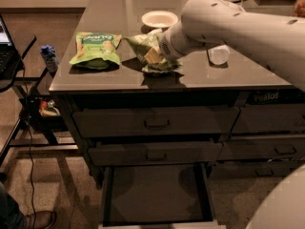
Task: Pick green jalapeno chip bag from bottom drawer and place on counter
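The green jalapeno chip bag point(148, 55) lies crumpled on the counter point(114, 13), near its front middle. My gripper point(163, 47) is at the end of the white arm, right at the bag's right side and partly hidden by the wrist. I cannot tell whether it touches the bag. The bottom drawer point(155, 194) is pulled open below, and its dark inside shows nothing in it.
A brighter light-green snack bag point(96, 49) lies left of the chip bag. A white bowl point(159, 19) sits behind it and a clear cup point(219, 54) to the right. Two shut handled drawers point(155, 123) are above the open one. A blue-capped bottle point(49, 57) stands left of the cabinet.
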`<move>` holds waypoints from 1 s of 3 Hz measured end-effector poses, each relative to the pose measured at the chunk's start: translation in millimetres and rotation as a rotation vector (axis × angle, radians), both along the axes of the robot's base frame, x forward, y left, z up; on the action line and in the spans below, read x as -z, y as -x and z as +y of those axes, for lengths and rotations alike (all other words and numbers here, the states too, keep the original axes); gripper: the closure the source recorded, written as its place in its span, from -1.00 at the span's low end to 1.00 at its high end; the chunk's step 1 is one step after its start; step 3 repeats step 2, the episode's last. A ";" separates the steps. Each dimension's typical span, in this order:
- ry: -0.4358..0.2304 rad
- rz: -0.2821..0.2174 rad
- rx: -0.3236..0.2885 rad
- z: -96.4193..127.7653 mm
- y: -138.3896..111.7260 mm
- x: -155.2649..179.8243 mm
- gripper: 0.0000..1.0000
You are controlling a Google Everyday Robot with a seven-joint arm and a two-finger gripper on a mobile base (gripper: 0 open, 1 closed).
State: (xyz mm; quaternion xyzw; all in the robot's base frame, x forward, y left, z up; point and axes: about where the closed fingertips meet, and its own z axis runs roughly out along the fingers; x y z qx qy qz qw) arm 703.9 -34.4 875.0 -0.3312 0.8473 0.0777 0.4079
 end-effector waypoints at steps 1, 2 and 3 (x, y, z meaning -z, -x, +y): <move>0.000 0.000 0.000 0.0 0.0 -0.1 -1.00; 0.000 0.000 0.000 0.0 0.0 -0.1 -1.00; 0.000 0.000 0.000 0.0 0.0 -0.1 -1.00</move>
